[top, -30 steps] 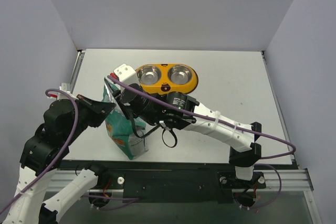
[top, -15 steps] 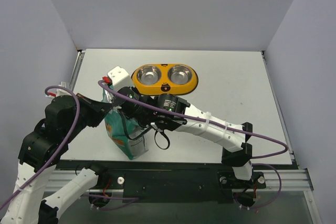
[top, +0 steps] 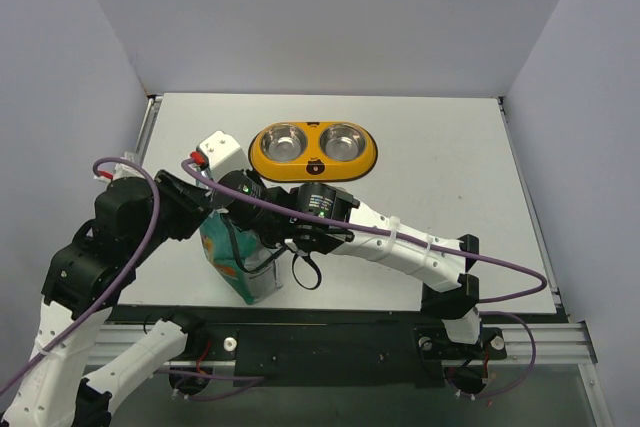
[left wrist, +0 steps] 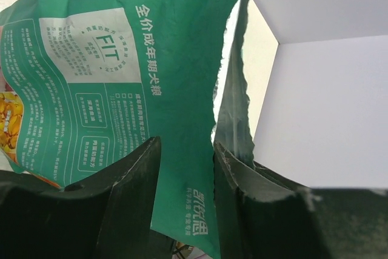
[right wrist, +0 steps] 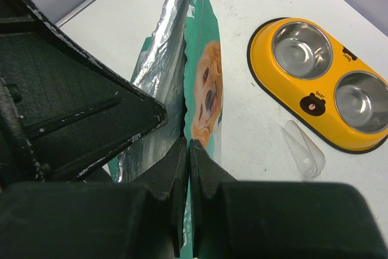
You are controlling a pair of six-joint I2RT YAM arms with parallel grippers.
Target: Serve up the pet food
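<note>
The teal pet-food bag printed with a golden dog stands upright at the table's near left. Its top is torn open and shows silver foil lining. My right gripper is shut on the bag's top edge, on the dog-printed wall. My left gripper is open, and the bag's other wall hangs between its spread fingers without being pinched. Seen from above, both grippers meet over the bag's mouth. The pet food itself is hidden.
The yellow double-bowl feeder with two steel bowls sits just behind the bag, also in the right wrist view. A clear plastic scoop lies on the table in front of the feeder. White walls enclose the table.
The right gripper has closed on the bag's top edge. The left gripper, shut before, has opened on the opposite wall. Both arms and the bag's top have barely moved.
</note>
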